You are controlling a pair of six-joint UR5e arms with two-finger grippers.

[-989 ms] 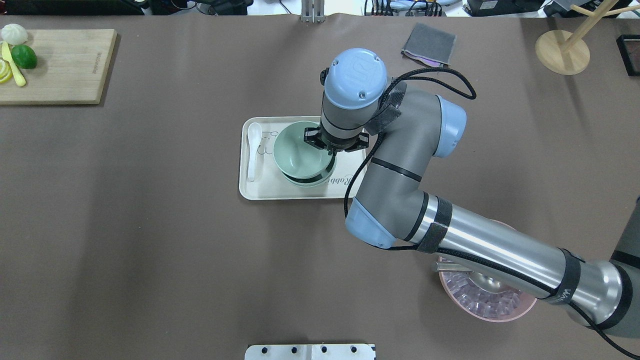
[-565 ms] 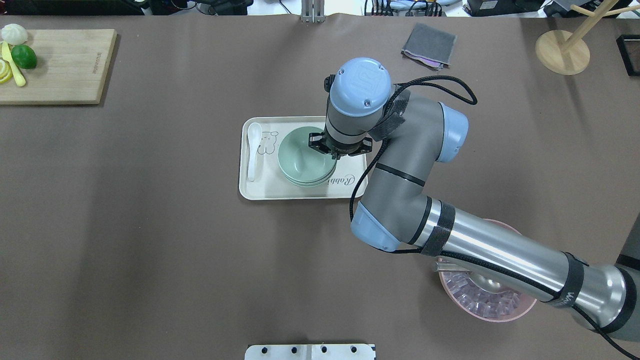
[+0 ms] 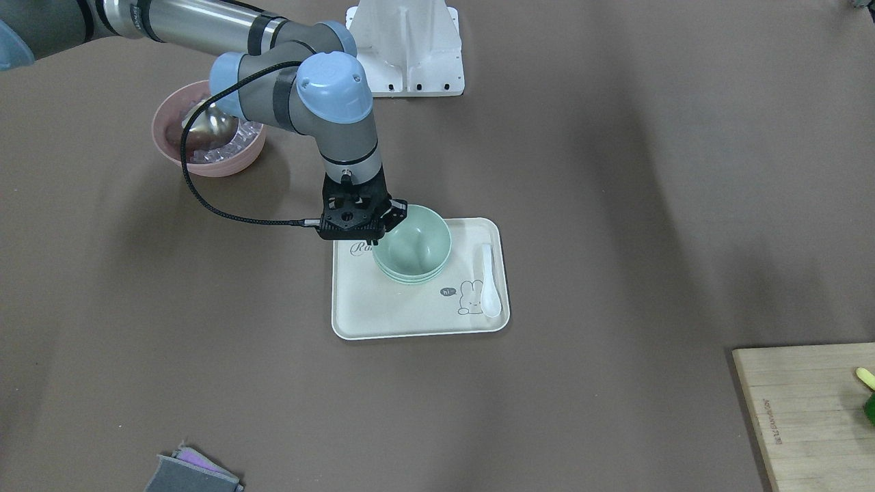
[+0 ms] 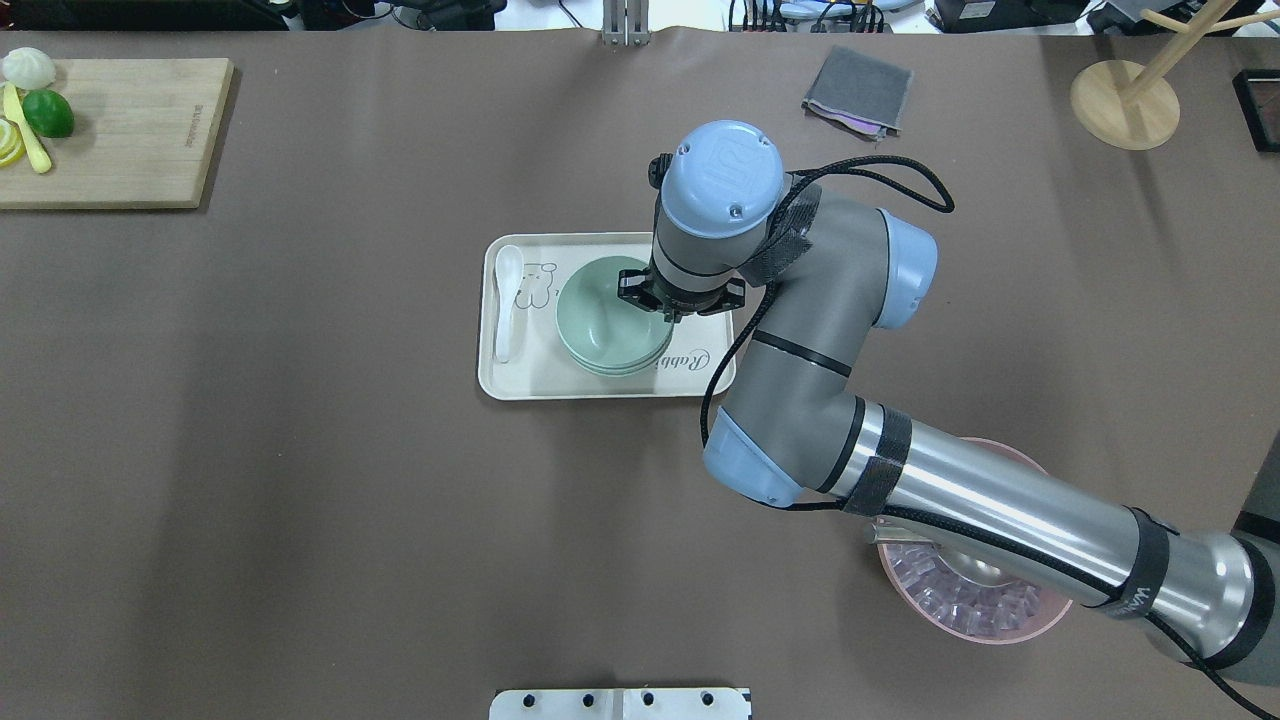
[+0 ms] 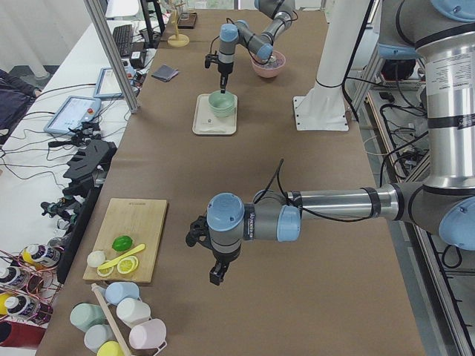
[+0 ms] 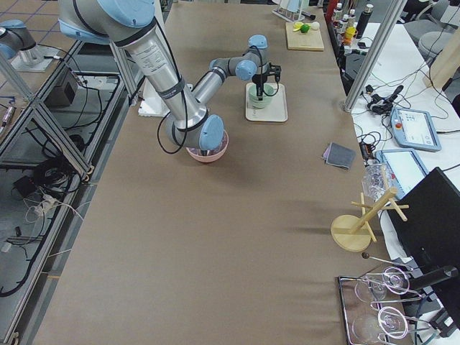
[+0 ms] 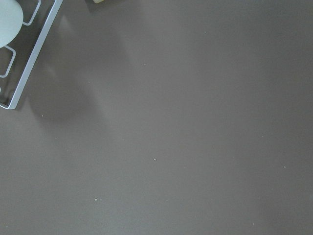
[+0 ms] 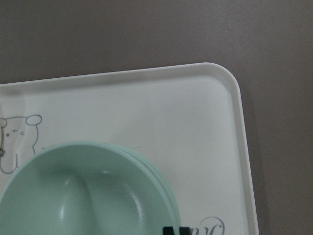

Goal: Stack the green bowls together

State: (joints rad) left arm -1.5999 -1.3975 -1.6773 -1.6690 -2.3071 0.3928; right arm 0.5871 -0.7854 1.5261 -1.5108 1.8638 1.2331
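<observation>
Front-facing view: green bowls (image 3: 413,249) are nested upright in one stack on a cream tray (image 3: 383,321) at mid-table. The right gripper (image 3: 380,231) points down at the stack's rim on the side toward the robot, touching it. The claw pinches the rim. A white spoon (image 3: 489,283) lies on the tray beside the stack. A pink bowl (image 3: 236,160) with a metal scoop (image 3: 208,123) stands well apart, partly under the right arm. A grey cloth (image 3: 191,475) lies at the near edge. Overhead view: the stack sits right of the tray's centre, with the spoon along the tray's left side. The wrist housing covers the fingers, so the claw's width is hidden. A wooden board (image 4: 130,130) with a lime (image 4: 47,113) lies at far left, and a wooden stand (image 4: 1125,105) is at far right. Exterior left view: the left gripper (image 5: 216,279) hangs over bare table (image 5: 312,297), well apart from the tray; its claw state cannot be told. Exterior right view: the stack is small and far away, under the right arm's wrist. Left wrist view: brown table, with a white wire frame (image 7: 29,63) at the upper left corner. Right wrist view: the stack's layered rims are on the tray, with two dark fingertips (image 8: 176,230), one on each side of the rim.
</observation>
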